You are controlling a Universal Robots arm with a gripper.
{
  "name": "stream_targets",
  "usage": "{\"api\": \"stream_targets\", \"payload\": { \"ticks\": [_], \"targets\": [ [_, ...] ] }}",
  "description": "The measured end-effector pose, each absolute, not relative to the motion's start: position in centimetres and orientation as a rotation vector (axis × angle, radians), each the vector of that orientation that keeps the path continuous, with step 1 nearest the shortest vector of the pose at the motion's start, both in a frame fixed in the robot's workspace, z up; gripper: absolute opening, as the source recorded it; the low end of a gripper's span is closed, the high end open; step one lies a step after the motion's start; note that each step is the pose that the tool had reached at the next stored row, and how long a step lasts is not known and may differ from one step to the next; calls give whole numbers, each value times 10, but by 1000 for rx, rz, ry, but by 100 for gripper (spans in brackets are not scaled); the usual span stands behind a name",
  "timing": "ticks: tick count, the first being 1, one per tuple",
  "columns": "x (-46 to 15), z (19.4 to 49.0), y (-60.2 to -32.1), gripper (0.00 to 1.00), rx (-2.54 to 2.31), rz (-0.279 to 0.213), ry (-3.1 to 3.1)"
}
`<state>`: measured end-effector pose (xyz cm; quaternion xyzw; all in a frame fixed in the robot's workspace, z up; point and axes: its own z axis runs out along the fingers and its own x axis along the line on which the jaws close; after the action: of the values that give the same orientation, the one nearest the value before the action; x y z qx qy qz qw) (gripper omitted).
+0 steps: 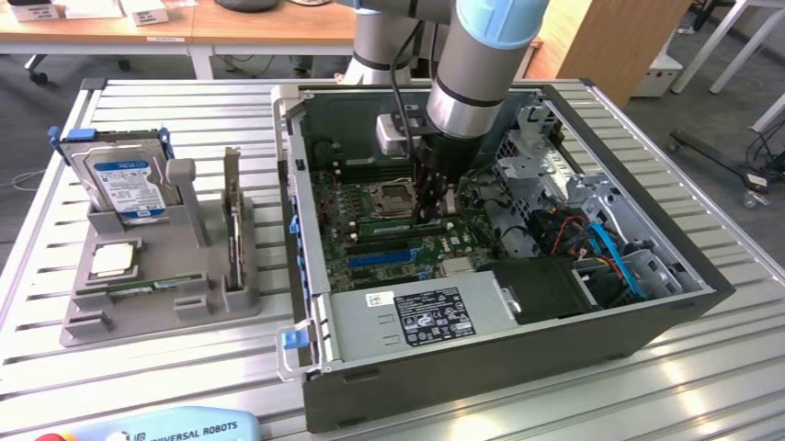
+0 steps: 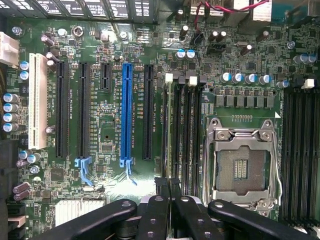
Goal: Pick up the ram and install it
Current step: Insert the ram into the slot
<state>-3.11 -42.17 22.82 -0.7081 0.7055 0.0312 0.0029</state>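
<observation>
Fingers (image 2: 161, 190) clenched directly over the ram (image 2: 173, 130), which stands edge-on in a motherboard slot (image 2: 169, 78). Pickup done; we judge seating underway, latching unconfirmed, grasp itself unclear.

Lies wide open from above over green motherboard (image 2: 110, 130). Walled in by dark grey metal computer case (image 1: 491, 377); crowded at exterior view's right by silver drive cage (image 1: 546, 170) and blue and orange cables (image 1: 613, 262). Tight between long black memory slots (image 2: 187, 135) and square silver processor socket (image 2: 242, 170), filled by black gripper (image 2: 168, 182), pinched together.
</observation>
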Motion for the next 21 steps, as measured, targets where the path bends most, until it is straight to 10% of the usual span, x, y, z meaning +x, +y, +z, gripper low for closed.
{"api": "stream_targets", "payload": {
  "ticks": [21],
  "targets": [
    [-31,225,-422,25,-2220,98,2212]
  ]
}}
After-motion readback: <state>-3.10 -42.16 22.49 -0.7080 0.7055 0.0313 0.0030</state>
